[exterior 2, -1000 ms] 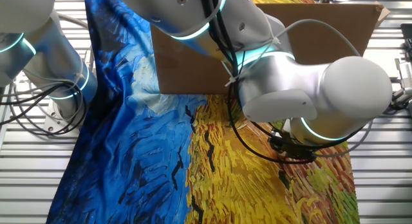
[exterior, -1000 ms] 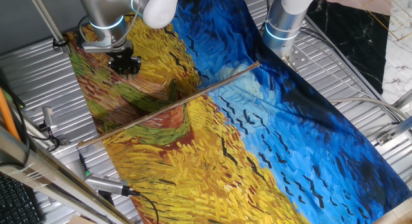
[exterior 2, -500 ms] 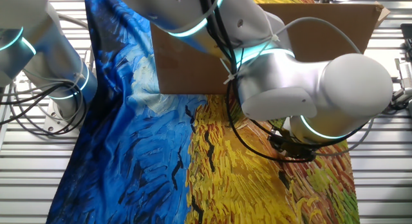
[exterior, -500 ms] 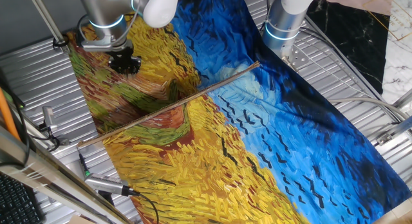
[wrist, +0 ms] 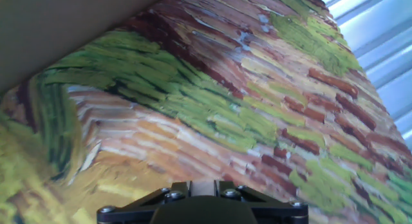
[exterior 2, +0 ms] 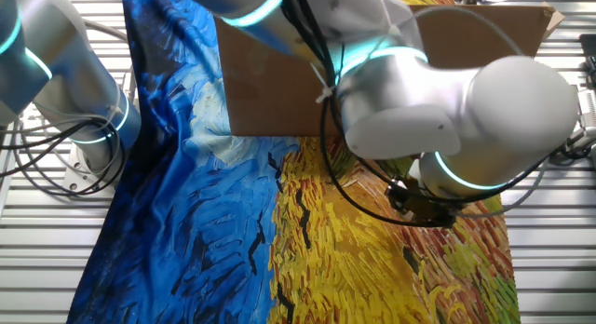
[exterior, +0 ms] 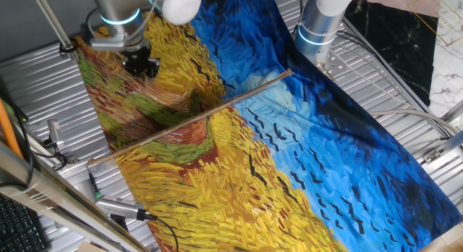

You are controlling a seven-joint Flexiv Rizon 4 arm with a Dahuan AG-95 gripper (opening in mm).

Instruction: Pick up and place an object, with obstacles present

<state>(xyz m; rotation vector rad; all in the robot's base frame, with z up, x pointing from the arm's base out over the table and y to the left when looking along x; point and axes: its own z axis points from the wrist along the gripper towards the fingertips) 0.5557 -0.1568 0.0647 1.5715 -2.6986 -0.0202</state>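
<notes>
My gripper (exterior: 139,64) hangs over the yellow-green part of the painted cloth, at the far left of one fixed view. In the other fixed view it (exterior 2: 424,208) sits low under the bulky silver wrist. In the hand view the two dark fingers (wrist: 201,184) stand close together at the bottom edge. A tiny pale tan block, the object (wrist: 201,188), is pinched between them. The object is too small and too hidden to make out in either fixed view.
An upright cardboard board (exterior 2: 279,91) crosses the cloth; from above it shows as a thin brown edge (exterior: 192,118), and it fills the hand view's upper left (wrist: 58,24). A second arm's base (exterior: 322,27) stands at the far side. Ribbed metal table (exterior: 405,85) surrounds the cloth (exterior: 289,158).
My gripper has risen and shifted slightly toward the far left corner, still shut. The cardboard board and the cloth have not moved.
</notes>
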